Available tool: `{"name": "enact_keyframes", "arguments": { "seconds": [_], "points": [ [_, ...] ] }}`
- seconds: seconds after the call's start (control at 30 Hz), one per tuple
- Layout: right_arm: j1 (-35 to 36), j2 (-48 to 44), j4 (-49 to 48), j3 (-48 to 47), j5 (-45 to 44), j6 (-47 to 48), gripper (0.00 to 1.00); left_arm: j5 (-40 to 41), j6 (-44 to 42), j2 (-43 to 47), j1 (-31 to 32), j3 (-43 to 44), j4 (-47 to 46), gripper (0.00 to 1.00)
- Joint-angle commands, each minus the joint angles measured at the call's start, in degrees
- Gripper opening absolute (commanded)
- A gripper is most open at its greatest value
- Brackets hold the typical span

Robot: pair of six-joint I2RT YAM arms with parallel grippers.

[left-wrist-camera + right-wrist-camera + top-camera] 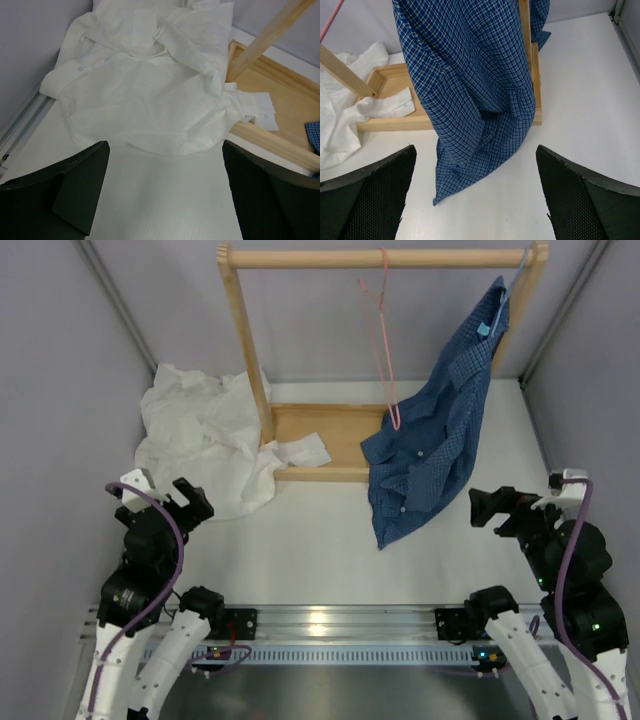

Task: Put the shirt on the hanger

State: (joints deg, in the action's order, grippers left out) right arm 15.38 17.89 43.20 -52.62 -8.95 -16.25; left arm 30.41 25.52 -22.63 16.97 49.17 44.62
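White tabletop [320,560], shirt [145,100] crumpled just ahead of the left gripper [168,502].
Its jaws stand wide and empty, the heap spreading forward-left from them; the right gripper [497,505], jaws equally wide, faces a blue checked shirt [430,440] instead. Farther off, forward-right of the left jaws, the hanger [383,350] dangles from a wooden rail [300,258].

I read the shirt [205,435] as plain white and the hanger [380,350] as pink. The other shirt [435,430] is dark blue with a fine white check. The rack [380,257] is pale wood and the counter [320,540] white. The left end effector [165,147] and right end effector [476,148] are black.
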Motion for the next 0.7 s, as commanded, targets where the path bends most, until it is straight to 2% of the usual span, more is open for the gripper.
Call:
{"name": "enact_keyframes", "arguments": {
  "seconds": [0.0,0.13,0.23,0.3,0.4,0.5,0.53,0.6,0.63,0.67],
  "points": [
    [0.71,-1.36,-1.19,-0.12,0.95,-1.06,0.99,5.16,2.51,-0.48,0.08,-0.48,-1.47,0.98],
    [0.71,-1.63,-3.20,1.90,4.28,-0.98,0.99,12.55,7.34,-3.11,0.08,0.57,1.25,0.98],
    [0.71,-1.19,-5.05,3.31,12.44,-0.27,1.00,14.14,12.26,-6.98,0.08,2.33,4.50,0.98],
    [0.71,-0.14,-6.20,3.58,17.18,-0.62,1.00,13.01,19.35,-9.00,0.08,2.17,5.91,0.98],
    [0.71,1.00,-6.72,3.75,19.58,-1.85,1.00,11.51,29.98,-10.76,0.08,-1.08,4.43,0.98],
    [0.71,1.09,-7.86,5.06,21.16,-3.17,0.99,13.88,33.71,-17.68,-0.62,-4.78,-4.34,0.98],
    [0.62,0.83,-8.30,5.42,21.69,-3.43,1.00,9.88,33.63,-23.80,-3.58,-5.22,-10.89,0.98],
    [0.62,0.39,-9.36,6.65,23.35,-4.66,0.99,3.11,32.67,-31.21,-9.03,-4.44,-17.08,0.98],
    [0.71,0.30,-9.71,7.09,24.06,-4.93,0.99,0.64,33.10,-38.99,-14.11,-3.30,-22.77,0.98],
    [0.62,0.13,-9.97,7.53,24.85,-5.02,0.99,-4.09,33.28,-42.81,-16.25,-2.24,-25.43,0.98]
  ]
}}
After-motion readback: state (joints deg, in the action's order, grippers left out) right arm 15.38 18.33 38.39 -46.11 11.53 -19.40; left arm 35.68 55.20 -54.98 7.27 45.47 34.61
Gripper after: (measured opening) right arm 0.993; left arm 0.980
